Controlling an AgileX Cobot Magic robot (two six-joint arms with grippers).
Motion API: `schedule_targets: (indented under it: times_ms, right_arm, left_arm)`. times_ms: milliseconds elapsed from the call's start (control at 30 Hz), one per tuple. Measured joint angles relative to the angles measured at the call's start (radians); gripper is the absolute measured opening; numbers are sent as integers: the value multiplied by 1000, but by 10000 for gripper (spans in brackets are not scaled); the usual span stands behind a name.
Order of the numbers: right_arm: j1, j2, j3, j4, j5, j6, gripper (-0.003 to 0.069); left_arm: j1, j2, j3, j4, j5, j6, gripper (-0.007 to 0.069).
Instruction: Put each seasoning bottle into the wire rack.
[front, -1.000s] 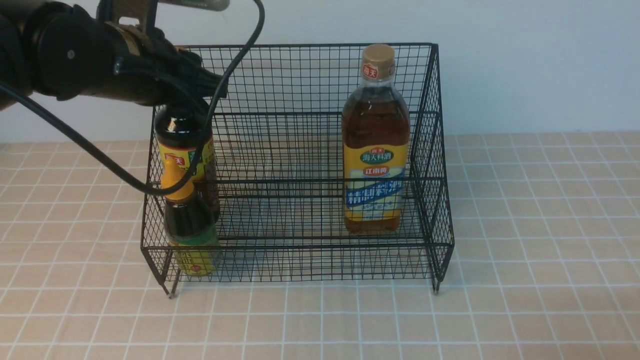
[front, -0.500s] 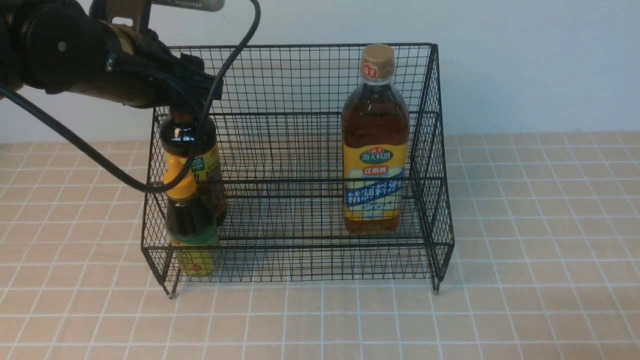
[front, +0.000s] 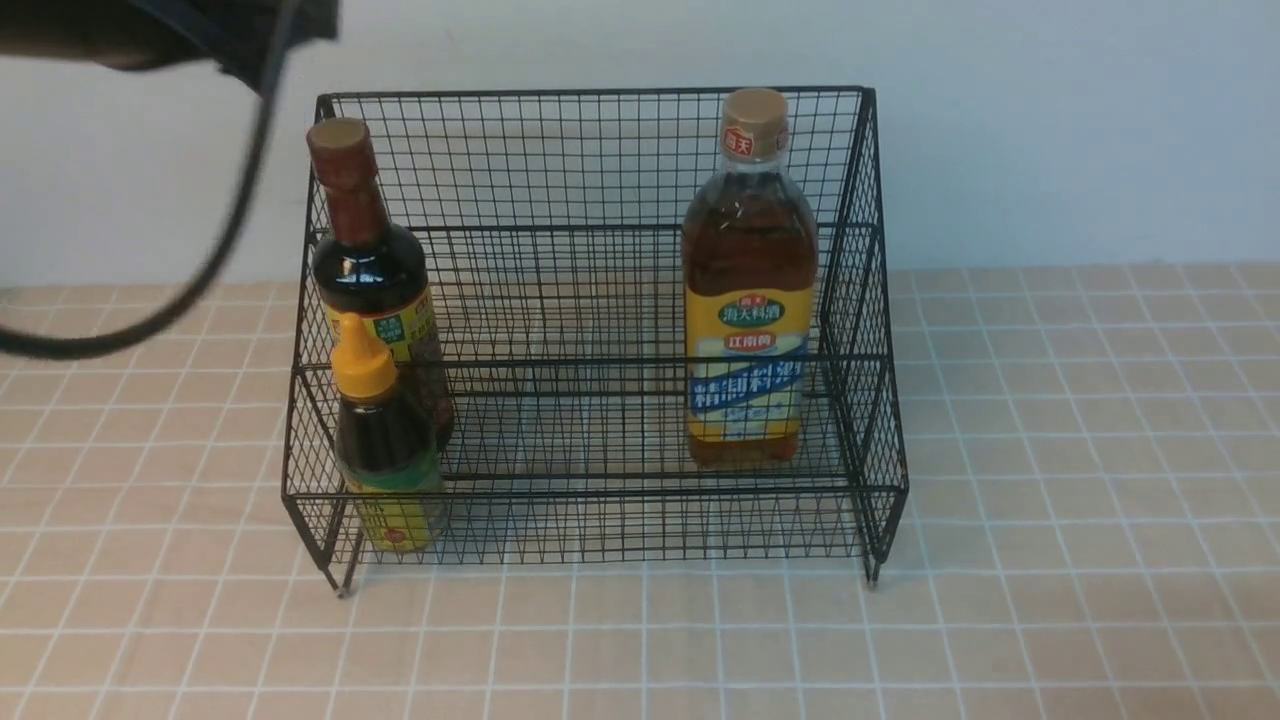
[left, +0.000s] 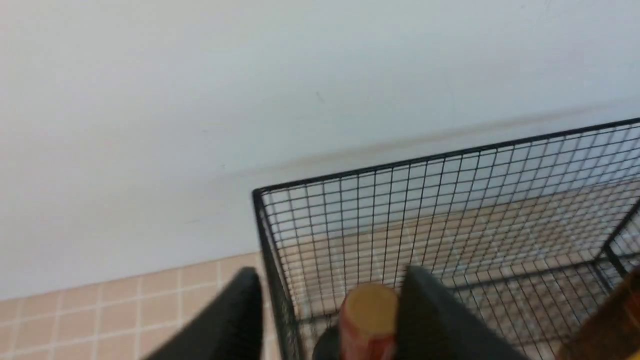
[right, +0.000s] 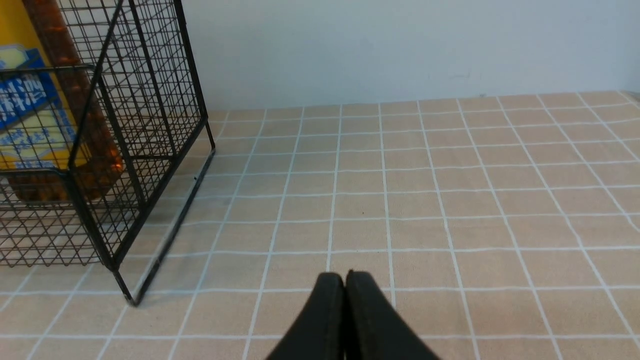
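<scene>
- Far left, the left arm's black gripper (left: 325, 320) hangs above the rack's left end. In the left wrist view its jaws stand apart, one on each side of a reddish-brown cap, with a clear gap on the one side; the other side I cannot tell. It looks released, not gripping.
- The dark long-necked glass bottle with the reddish-brown cap (front: 372, 270) stands upright on the upper tier, at the left end.
- Just in front of it, on the lower tier, stands the small dark bottle with the yellow nozzle cap (front: 385, 450), also upright.
- Both sit inside the large black wire-mesh stepped rack (front: 600, 150), which rests on its short feet on the tan tiled tabletop (front: 1100, 500).
- Toward the rack's right end, the tall clear amber bottle with the yellow-blue label and tan cap (front: 750, 300) stands upright, well apart from the other two.
- Right of the rack, the right arm's black gripper (right: 345, 285) is clenched, fingers pressed together, holding nothing, low over the tiles.
</scene>
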Motion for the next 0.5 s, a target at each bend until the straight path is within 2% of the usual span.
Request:
schedule_targets:
  times_ms: [33,133,200,433,500]
  right_arm:
    - [0,0,0,0,0,0,-15]
    - [0,0,0,0,0,0,-15]
    - [0,0,0,0,0,0,-15]
    - [0,0,0,0,0,0,-15]
    - [0,0,0,0,0,0,-15]
  left_arm:
    - [0,-22,-2,0,32,0,248]
    - [0,-135,-6,1,152,0,78]
    - [0,-215,4,2,205,0,18]
    - [0,-467,160,-54,205,-24,-7]
    - [0,-590,275,-99,204,-25,-7]
